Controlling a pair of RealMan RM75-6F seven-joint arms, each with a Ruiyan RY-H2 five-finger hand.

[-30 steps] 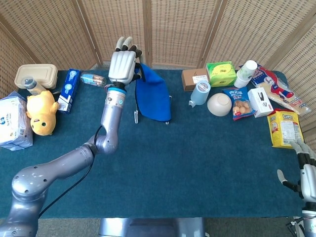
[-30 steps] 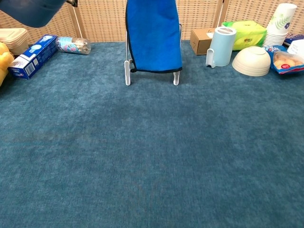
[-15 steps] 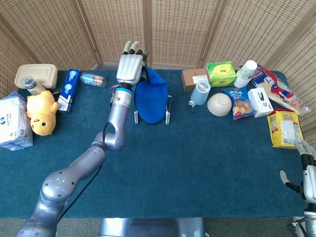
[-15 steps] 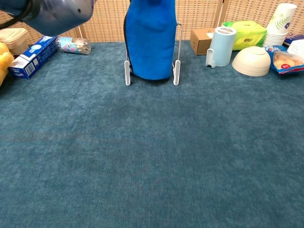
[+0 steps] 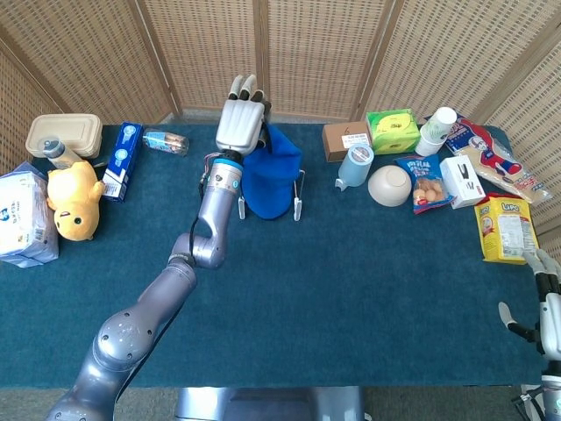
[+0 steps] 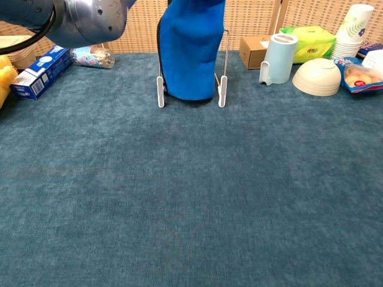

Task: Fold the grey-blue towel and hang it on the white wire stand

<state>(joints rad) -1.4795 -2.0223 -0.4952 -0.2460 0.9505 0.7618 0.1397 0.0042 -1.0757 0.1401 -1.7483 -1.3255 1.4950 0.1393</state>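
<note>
The grey-blue towel [image 5: 270, 180] hangs bunched over the white wire stand [image 5: 296, 207] at the back middle of the table. My left hand [image 5: 241, 123] is at the towel's top edge and grips it there, back of the hand up. The underside of the grip is hidden. In the chest view the towel [image 6: 190, 51] drapes down between the stand's two uprights [image 6: 222, 89], almost to the cloth, and my left arm [image 6: 78, 18] crosses the top left corner. My right hand [image 5: 545, 303] hangs at the table's near right edge, holding nothing, fingers apart.
A blue cloth covers the table [image 5: 351, 289]. Left of the stand lie a small bottle [image 5: 165, 140], a blue box [image 5: 122, 160] and a yellow plush [image 5: 74, 199]. On its right are a light blue cup [image 5: 354, 166], a white bowl [image 5: 389, 185] and several snack packs.
My left hand has moved right and down with the towel. The towel now hangs a little lower between the stand's wires.
</note>
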